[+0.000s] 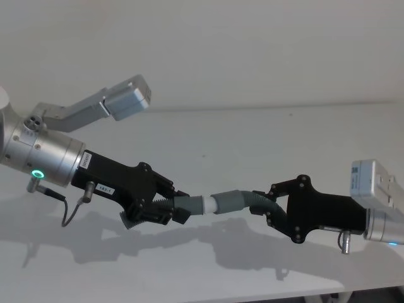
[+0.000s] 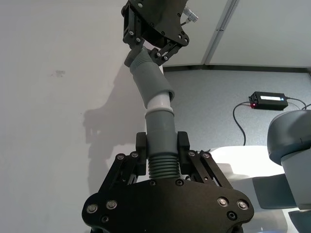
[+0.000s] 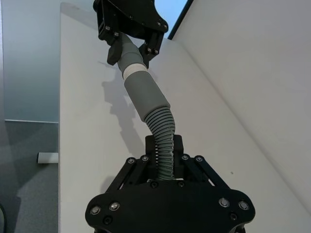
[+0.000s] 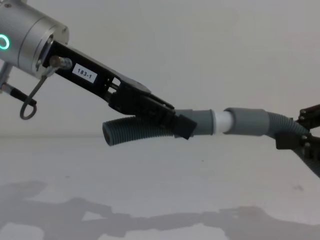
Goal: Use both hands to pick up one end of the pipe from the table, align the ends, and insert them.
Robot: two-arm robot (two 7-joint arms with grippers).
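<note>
While clamping the spigot pipe [image 1: 189, 205], left gripper [image 1: 165, 205] reads "183-1", right gripper [image 1: 273, 205] clenching socket pipe [image 1: 243, 201].

Lighting bright, even, diffuse from overhead. Soft-edged grey shadows of both arms fall on the surface [image 1: 252, 132] toward the robot in the head and chest views. No hard glare; faint sheen on the silver arm housing [image 1: 44, 158]. Green ring light [image 4: 4, 42] glows clearly. Focus sharp on the pipe [image 4: 235, 121]. Wrist views show wide-angle stretch at edges.
</note>
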